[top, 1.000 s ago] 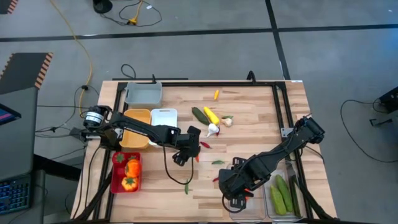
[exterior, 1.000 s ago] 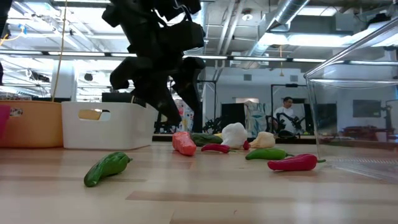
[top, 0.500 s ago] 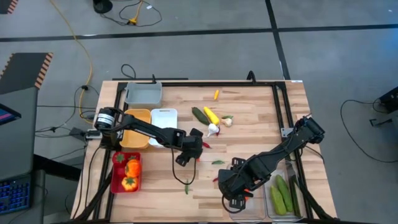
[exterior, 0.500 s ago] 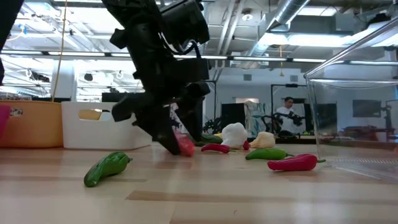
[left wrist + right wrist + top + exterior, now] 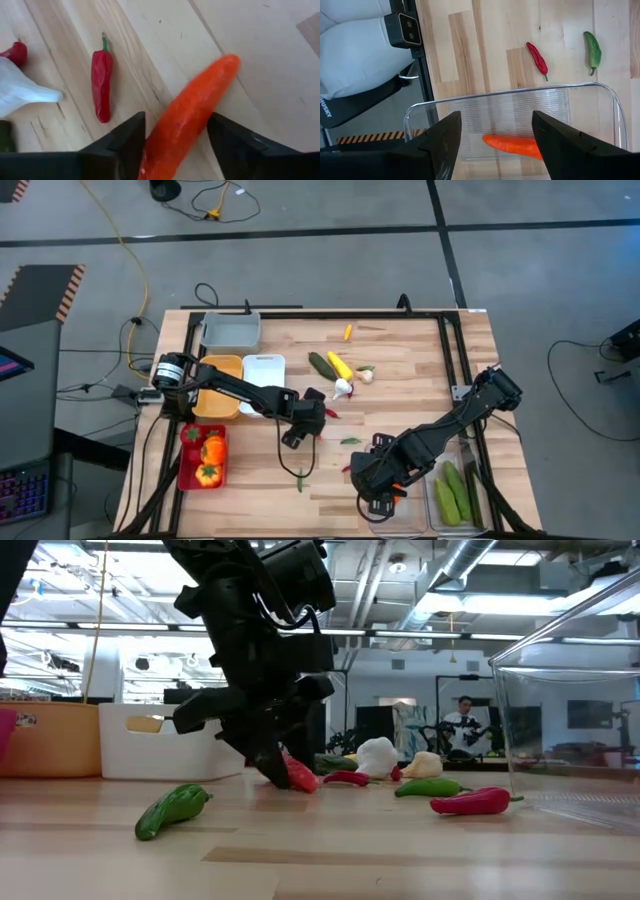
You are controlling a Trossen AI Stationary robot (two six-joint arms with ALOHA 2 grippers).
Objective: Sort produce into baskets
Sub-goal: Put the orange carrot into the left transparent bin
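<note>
An orange carrot [image 5: 192,110] lies on the wooden table [image 5: 400,380] near its middle. My left gripper [image 5: 175,150] has come down on it, one finger on each side. A red chili [image 5: 101,80] and white garlic [image 5: 20,92] lie just beyond. At the near right, my right gripper [image 5: 495,145] hangs open above a clear bin [image 5: 570,100] that holds another carrot [image 5: 512,145]. A second clear bin [image 5: 452,492] beside it holds green cucumbers. My left gripper pinches the carrot near its thicker end [image 5: 170,145] between its two fingers. The fingers slant down from above and lie across the carrot. The carrot still rests on the table, and its tapered end [image 5: 227,62] points away from the gripper.
Red bin with orange peppers [image 5: 203,460], orange-yellow bin [image 5: 218,387], white bin [image 5: 263,370] and grey bin [image 5: 230,330] line the left side. Loose cucumber [image 5: 321,364], a yellow piece [image 5: 339,364], green chilies [image 5: 301,480] and a red chili [image 5: 470,802] are scattered about mid-table.
My left gripper has sunk to the table, down over the orange carrot, and its fingers have drawn in on the carrot's sides. The carrot has shifted only slightly and stays on the table.
</note>
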